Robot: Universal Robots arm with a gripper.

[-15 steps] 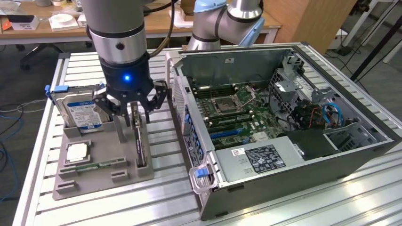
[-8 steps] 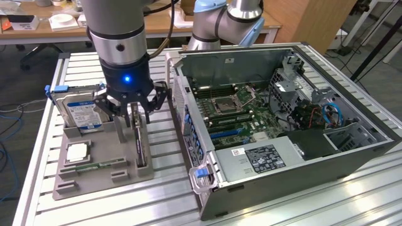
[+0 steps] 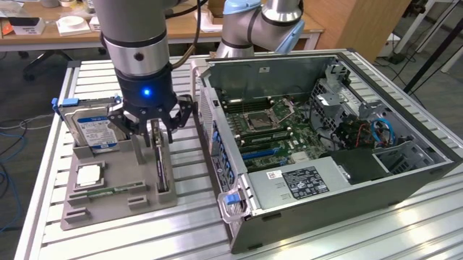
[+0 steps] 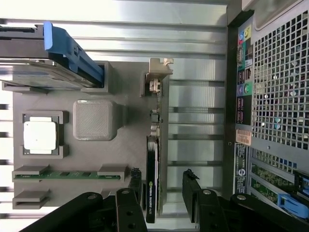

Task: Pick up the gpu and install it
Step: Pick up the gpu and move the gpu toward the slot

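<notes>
1. Exterior view: the arm's gripper (image 3: 155, 138) hangs straight down over a gray parts holder (image 3: 108, 210) on the slatted aluminium table (image 3: 181, 235). It is to the exterior view's left of the open computer case (image 3: 405, 179). A blue light glows on the gripper's body.
2. The jaws stand wide apart, with 1 finger on each side of the gpu (image 3: 162, 168). The card stands on its long edge in a slot along the side of the holder nearest the case. From here I cannot tell whether either finger touches it.
3. The holder also carries a hard drive (image 3: 90, 127) standing upright with a blue-and-white label, a CPU (image 3: 88, 174) lying flat, and a green memory stick (image 3: 108, 190) in its own slot.
4. The case lies on its side with the motherboard (image 3: 275, 130) facing up.
5. Wrist view: the 2 black fingers (image 4: 136, 186) straddle the gpu (image 4: 152, 183) near one end. One finger sits just beside the black cooler face. The other stands apart from the card, with bare table showing in the gap. The jaws are spread and not clamped on it.
6. The card's silver bracket (image 4: 159, 67) is at the end away from the fingers, resting against a post of the holder (image 4: 125, 159).
7. Hard drive, CPU and memory stick lie on the holder to one side of the card. The case's perforated rear panel (image 4: 285, 87) is on the other.
</notes>
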